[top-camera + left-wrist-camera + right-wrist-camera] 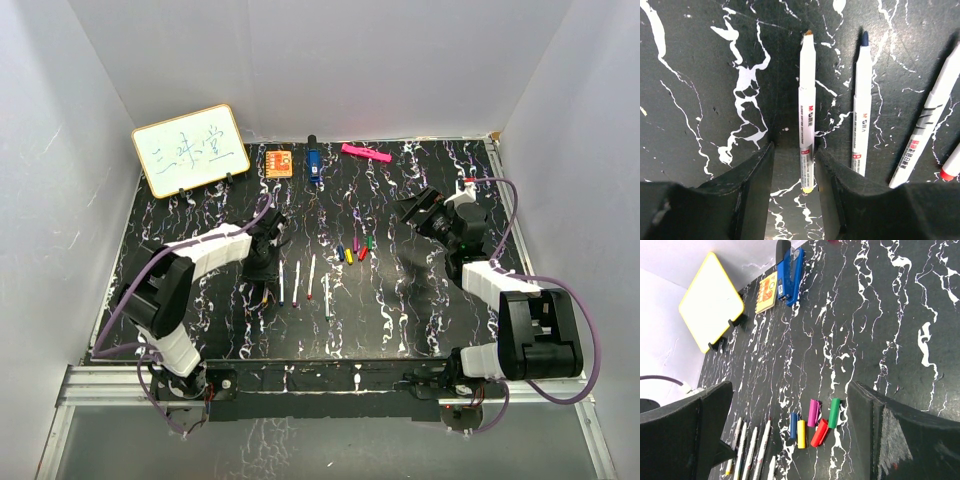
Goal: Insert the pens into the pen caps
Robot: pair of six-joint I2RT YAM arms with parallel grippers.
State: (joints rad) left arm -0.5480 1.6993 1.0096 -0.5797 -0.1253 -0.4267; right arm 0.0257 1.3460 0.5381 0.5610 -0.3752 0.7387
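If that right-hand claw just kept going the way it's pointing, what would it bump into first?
Likely the whiteboard, standing on the table ahead of the open right gripper; depth is hard to judge.

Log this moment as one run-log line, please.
left hand: open, straddling yellow pen | right hand: open wide, empty | pens: uncapped | pen caps: five, loose

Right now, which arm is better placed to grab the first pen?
Left. The left gripper is down low and straddles the yellow-ended pen, one finger on each side, jaws not yet closed. The right gripper hangs wide open above the caps, away from that pen.
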